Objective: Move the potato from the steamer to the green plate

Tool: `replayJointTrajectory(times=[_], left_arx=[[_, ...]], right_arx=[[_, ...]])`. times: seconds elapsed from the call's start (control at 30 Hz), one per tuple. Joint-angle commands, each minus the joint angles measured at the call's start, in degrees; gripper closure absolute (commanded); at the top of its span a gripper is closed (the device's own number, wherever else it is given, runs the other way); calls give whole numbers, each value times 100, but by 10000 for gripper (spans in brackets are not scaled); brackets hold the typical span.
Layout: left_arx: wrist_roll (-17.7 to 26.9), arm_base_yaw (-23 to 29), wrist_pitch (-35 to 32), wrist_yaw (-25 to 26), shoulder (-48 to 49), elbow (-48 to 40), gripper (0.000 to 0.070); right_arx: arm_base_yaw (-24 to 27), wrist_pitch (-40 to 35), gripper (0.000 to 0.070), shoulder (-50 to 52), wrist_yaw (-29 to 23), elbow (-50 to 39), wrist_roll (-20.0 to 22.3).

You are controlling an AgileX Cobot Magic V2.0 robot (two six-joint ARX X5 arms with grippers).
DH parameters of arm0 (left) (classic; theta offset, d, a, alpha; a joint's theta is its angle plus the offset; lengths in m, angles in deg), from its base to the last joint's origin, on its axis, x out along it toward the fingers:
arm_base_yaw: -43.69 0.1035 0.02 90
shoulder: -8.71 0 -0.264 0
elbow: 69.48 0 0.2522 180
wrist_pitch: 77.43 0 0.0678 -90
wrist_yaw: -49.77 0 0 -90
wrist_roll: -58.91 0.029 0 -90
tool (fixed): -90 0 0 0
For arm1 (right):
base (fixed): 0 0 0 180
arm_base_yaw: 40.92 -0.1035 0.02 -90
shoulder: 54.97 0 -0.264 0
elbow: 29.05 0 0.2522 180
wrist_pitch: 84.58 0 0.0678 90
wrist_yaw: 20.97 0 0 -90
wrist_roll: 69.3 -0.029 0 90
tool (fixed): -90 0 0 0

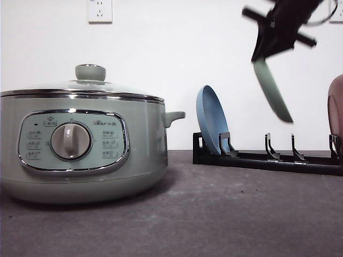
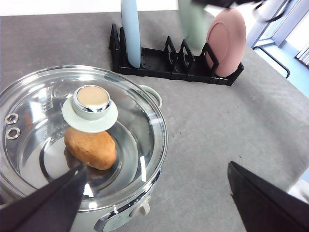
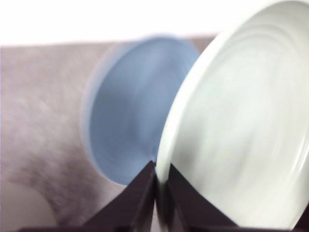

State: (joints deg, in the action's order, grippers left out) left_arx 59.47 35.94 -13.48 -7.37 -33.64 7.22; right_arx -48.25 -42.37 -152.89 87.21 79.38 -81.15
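Above the rack (image 1: 268,156), right hand (image 3: 161,181) pinches tilted green plate (image 1: 272,88).

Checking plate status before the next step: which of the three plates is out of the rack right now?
The green plate: the right hand holds it by its rim, tilted in the air above the rack. The blue plate and pink plate stand in slots.

Three plates: green plate (image 1: 272,90), blue plate (image 1: 212,121), pink plate (image 2: 225,42); one steamer (image 1: 80,144); one potato (image 2: 90,148); one rack (image 2: 169,65).

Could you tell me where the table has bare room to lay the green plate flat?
The grey table is bare between the steamer and the rack, and in front of the rack. The rack itself is partly empty, holding the blue plate and pink plate.
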Motion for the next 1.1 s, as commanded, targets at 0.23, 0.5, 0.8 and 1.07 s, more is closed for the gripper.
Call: replayJointTrajectory(times=[0.23, 0.5, 0.8, 1.07], left_arx=[[28, -15, -48, 13, -31, 120, 104], [29, -15, -49, 13, -31, 120, 104], [31, -15, -50, 13, -31, 120, 104], [31, -15, -48, 13, -31, 120, 104]], right_arx=[[-442, 937, 694, 906, -31, 144, 504], [-1277, 2477, 694, 1631, -785, 144, 1353], [-2821, 4015, 696, 1867, -2031, 33, 1646], [-4141, 4140, 696, 1865, -2809, -655, 1534]])
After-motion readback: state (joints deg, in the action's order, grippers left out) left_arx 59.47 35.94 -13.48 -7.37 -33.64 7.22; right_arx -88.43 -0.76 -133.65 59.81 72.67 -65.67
